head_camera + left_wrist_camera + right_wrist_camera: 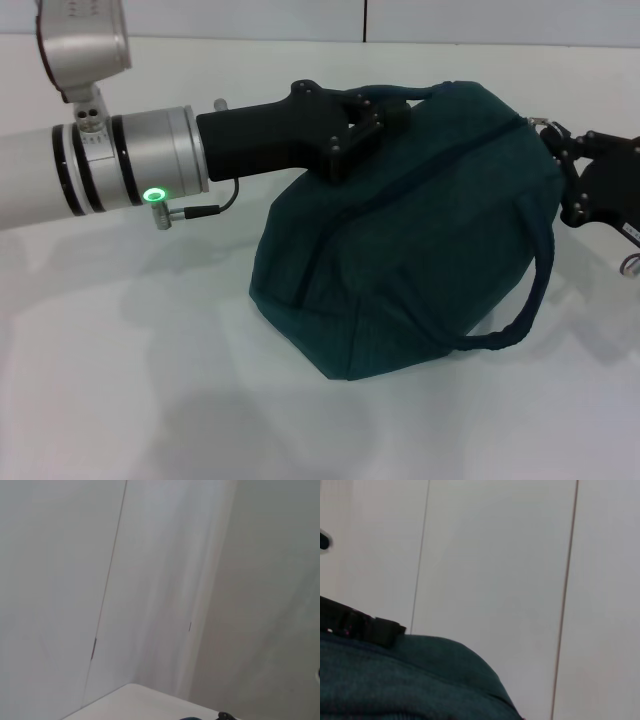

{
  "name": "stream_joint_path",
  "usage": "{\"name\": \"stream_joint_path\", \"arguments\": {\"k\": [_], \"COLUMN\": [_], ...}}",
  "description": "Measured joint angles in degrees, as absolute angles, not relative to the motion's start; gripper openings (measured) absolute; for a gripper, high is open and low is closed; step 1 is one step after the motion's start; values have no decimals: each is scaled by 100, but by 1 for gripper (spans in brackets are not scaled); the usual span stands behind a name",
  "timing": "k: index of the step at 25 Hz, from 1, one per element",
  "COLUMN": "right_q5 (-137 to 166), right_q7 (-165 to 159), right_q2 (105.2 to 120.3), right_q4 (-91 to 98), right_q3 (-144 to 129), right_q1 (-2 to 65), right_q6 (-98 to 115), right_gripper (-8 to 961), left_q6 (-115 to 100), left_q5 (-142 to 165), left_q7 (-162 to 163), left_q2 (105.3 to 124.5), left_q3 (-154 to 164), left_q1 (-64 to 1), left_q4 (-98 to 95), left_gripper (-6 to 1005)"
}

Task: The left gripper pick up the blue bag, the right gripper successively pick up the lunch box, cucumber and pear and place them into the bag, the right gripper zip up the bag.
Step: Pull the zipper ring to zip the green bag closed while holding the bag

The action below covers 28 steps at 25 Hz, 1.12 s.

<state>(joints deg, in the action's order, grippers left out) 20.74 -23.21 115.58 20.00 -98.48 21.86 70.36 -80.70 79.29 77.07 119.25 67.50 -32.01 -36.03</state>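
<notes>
Bag (400,260) first: from my head view the dark teal-blue soft bag sits bulging on the white table (130,380), right of centre, and its zipper seam across the top looks drawn together. One carry strap (535,290) loops down its right side to the tabletop.

My left gripper (375,112) reaches in from the left on its silver-and-black arm and lies over the upper left of the bag. Its black fingers (355,125) are pinched on the bag's other handle, whose dark loop I see passing through them and arching along the top of the bag.

My right gripper (560,150) is at the bag's upper right end, right against the fabric where the seam finishes. A small metal ring shows just beside its tip, and its fingers are closed.

My right wrist view gives me only the rounded teal fabric close up, a black piece of the other arm lying along it, and pale wall panels (495,565) behind. My left wrist view shows wall and a strip of table edge.
</notes>
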Motion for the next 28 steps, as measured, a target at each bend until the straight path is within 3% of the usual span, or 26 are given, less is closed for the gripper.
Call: {"name": "stream_joint_path", "arguments": {"k": [23, 25, 28], "right_q5": [2108, 2105, 2108], "right_q7": [-2905, -3006, -3044], "right_q2": [11533, 11527, 11526], "right_q4": [2001, 2000, 1968], "right_q3": [-9927, -9838, -9714], "right_q1": [2183, 2181, 2173], "right_q6": [6543, 6594, 6682], "right_gripper": [20, 74, 156], "left_q6": [-8128, -8113, -8103], "left_q5": [7832, 7708, 7285], "left_q7": [7686, 7667, 7455], "left_q2": [11954, 11956, 11950], "left_q3": [6763, 6757, 6752], "left_q1": [-3160, -3134, -3102], "left_q4": [-3591, -3508, -3232], "left_gripper": [33, 34, 149]}}
